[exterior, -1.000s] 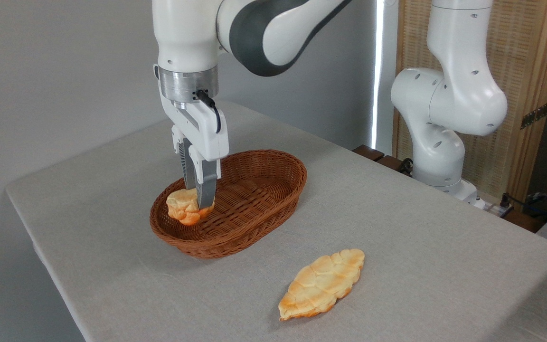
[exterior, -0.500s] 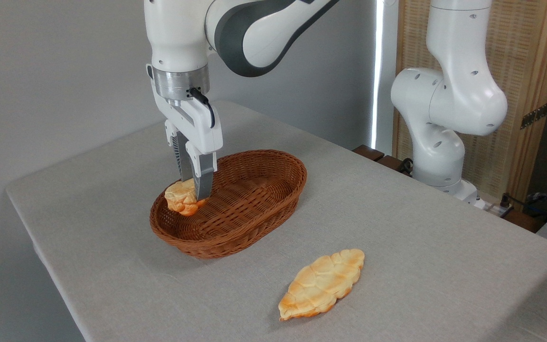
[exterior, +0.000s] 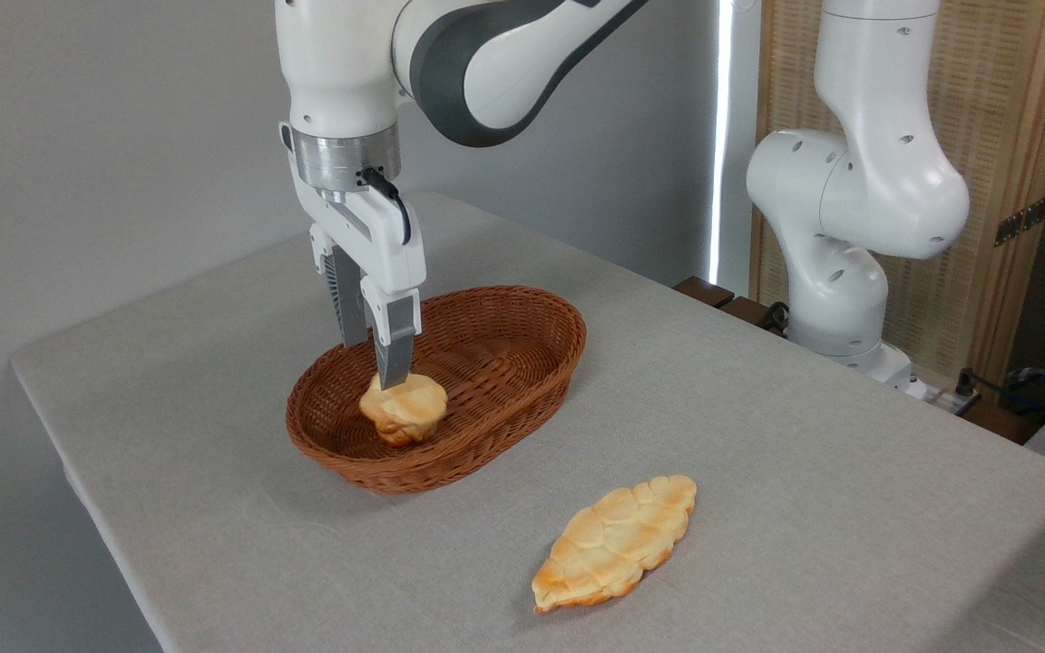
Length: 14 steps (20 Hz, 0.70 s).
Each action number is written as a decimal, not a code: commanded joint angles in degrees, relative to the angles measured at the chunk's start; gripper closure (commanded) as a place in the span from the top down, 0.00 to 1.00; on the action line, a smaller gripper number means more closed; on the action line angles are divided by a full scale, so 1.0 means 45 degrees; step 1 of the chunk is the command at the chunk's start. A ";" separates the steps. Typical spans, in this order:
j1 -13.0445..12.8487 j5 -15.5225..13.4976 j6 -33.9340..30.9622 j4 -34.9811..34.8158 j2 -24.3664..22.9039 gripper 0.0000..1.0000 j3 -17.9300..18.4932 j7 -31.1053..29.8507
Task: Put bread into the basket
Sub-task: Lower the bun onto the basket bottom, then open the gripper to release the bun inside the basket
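Note:
The bread [exterior: 404, 409], a small lumpy golden-orange bun, lies on the floor of the oval reddish-brown wicker basket [exterior: 522, 370], towards its near left end. My gripper [exterior: 374, 362] hangs just above the basket's left part, fingers pointing down. The fingers are spread, with nothing between them. The nearer fingertip [exterior: 393, 374] stands right over the bun's top; whether it touches the bun I cannot tell.
A longer, flat leaf-shaped golden pastry [exterior: 615, 542] lies on the grey tablecloth in front of the basket, to the right. The arm's white base [exterior: 835, 299] stands at the table's far right edge. The table's left edge runs well clear of the basket.
The gripper has opened and let go of the bread, which dropped from between the fingers and came to rest lower and further right inside the basket. The gripper has barely moved.

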 commanded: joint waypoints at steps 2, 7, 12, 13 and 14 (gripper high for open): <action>0.0048 -0.0194 -0.0275 0.0120 -0.0113 1.00 0.0060 -0.0165; 0.0146 -0.0077 -0.0138 0.0217 -0.0113 1.00 0.0527 0.0049; 0.0146 -0.0018 -0.0177 0.0393 -0.0094 1.00 0.1602 0.0070; 0.0165 0.0098 -0.0196 0.0393 -0.0094 1.00 0.1642 0.0070; 0.0165 0.0409 -0.0197 0.0393 -0.0094 1.00 0.1875 0.0089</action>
